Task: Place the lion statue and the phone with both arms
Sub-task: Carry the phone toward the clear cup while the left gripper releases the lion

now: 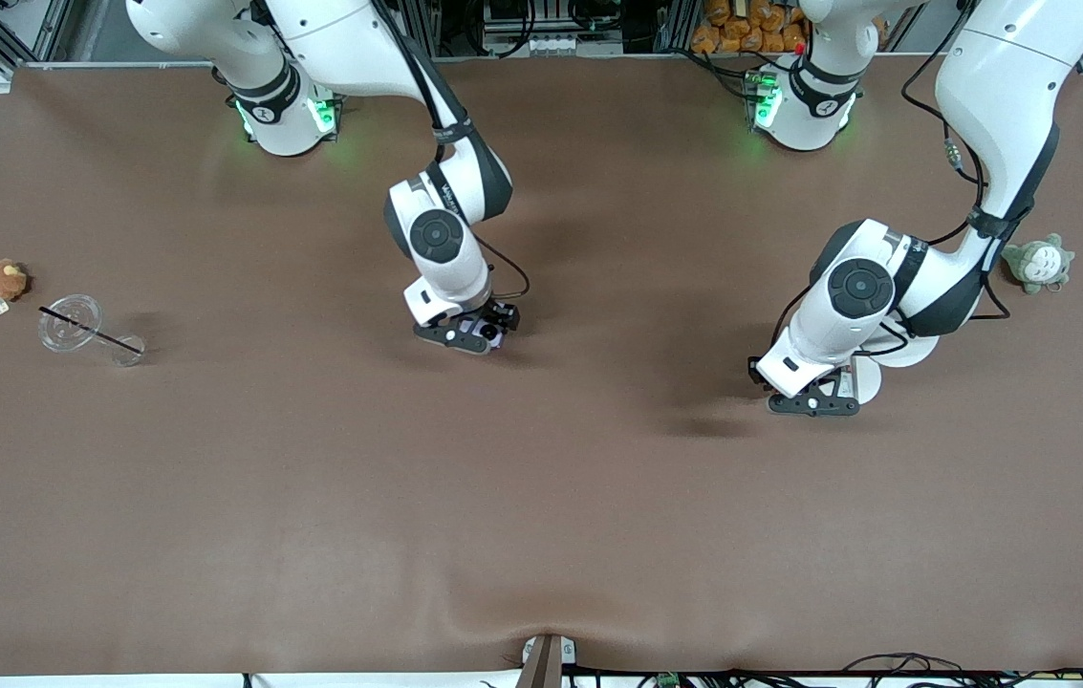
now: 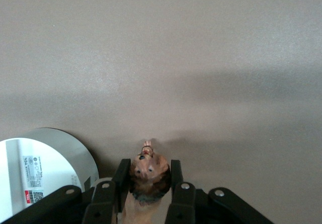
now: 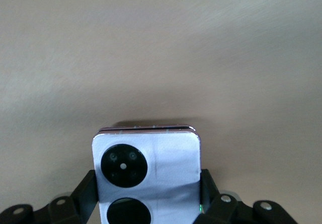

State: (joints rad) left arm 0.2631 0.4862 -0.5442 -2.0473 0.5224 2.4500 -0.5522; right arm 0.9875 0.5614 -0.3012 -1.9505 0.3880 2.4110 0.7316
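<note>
Two robot arms work low over a brown table (image 1: 541, 497), each with its prize in hand. The right gripper (image 1: 470, 333) hangs close above the middle of the table, its fingers (image 3: 86, 190) clamped on the two side edges of the phone (image 3: 151, 176) — a lavender folded square whose two round black camera circles face the right wrist camera. Toward the left arm's end of the table, the left gripper (image 1: 814, 403) hangs just above the cloth, its fingers (image 2: 121, 179) pressed against either side of the lion statue (image 2: 148, 176), a small reddish-brown figure seen head-on in the left wrist view, with a dark mane and a pale muzzle. A white round device (image 2: 37, 171) with a printed label sits just beside that gripper, partly under the arm. A grey-green plush (image 1: 1038, 263) lies near the table's edge at the left arm's end, farther from the front camera than the gripper. At the right arm's end, a round brown plush (image 1: 2, 280) rests close to a clear cup (image 1: 82, 327) tipped on its side — a dark straw lies across its lid.
</note>
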